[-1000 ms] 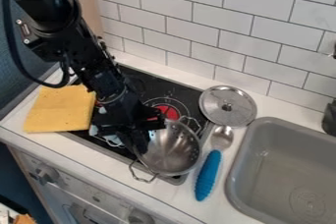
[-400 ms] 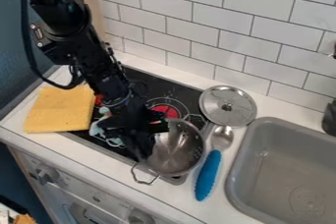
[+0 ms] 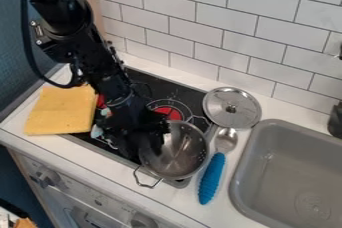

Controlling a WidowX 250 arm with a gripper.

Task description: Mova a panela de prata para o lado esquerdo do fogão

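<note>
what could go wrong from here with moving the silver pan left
The tool is at the pan's left side, so a bump there might push it right, into the blue-handled spoon. Sliding left, the pan could run into the pale blue item on the stove. Its front handle juts past the stove's edge and might snag.

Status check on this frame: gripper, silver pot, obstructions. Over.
Gripper at silver pot's left rim. Pot on stove's right side. Pale item on left side, possibly in the way.
</note>
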